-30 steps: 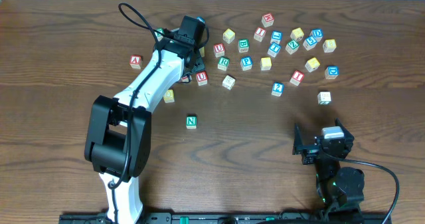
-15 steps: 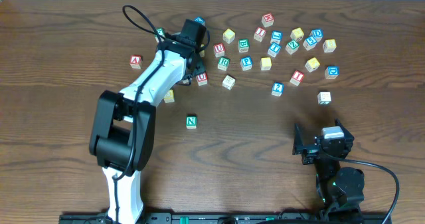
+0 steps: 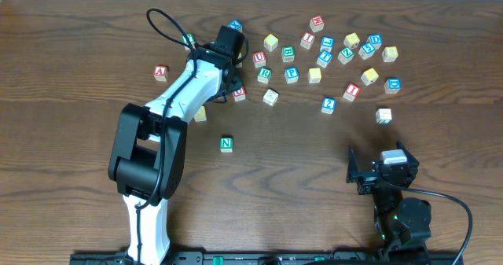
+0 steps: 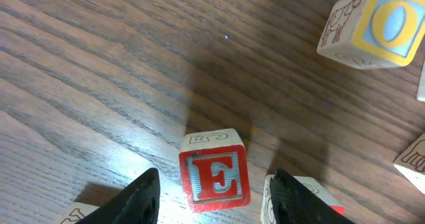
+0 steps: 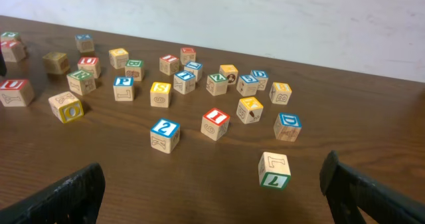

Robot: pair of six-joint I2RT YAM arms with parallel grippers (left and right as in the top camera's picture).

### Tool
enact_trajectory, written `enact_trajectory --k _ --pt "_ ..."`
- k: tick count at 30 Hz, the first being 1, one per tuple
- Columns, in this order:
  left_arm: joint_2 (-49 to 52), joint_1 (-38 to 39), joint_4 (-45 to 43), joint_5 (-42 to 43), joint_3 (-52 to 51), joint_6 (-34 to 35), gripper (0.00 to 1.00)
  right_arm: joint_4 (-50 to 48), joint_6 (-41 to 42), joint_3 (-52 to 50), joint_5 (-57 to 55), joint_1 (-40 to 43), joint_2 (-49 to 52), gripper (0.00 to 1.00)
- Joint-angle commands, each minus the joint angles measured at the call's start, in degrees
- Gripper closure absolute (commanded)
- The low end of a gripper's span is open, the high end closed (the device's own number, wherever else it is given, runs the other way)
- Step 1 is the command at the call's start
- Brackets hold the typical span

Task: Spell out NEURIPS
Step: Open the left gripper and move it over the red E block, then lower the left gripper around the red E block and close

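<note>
One E [image 4: 214, 174]: red, on the counter [image 4: 99, 64], between your left jaws.
Left jaws: apart, either side of E, gaps showing.
Right jaws: wide apart, nothing between.
N [image 3: 226, 144]: green, alone, apart from the cluster.
I [image 5: 215, 123]: red, beside blue 2 [image 5: 165, 134].

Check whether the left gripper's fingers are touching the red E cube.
Apart. The left wrist view shows the left gripper with its fingers straddling the red E cube, with a visible gap on each side.
</note>
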State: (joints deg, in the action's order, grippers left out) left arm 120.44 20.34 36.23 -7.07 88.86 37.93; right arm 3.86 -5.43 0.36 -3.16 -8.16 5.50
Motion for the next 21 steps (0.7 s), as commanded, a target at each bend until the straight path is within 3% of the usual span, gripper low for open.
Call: enact_trajectory --k 1,21 --pt "0.1 -0.3 0.4 -1.7 1.3 1.2 0.47 0.2 0.2 0.0 0.2 0.3 -0.2 0.01" --pt "0.2 -0.3 0.0 -2.5 1.3 1.2 0.47 0.2 0.2 0.0 0.2 0.3 -0.2 0.01"
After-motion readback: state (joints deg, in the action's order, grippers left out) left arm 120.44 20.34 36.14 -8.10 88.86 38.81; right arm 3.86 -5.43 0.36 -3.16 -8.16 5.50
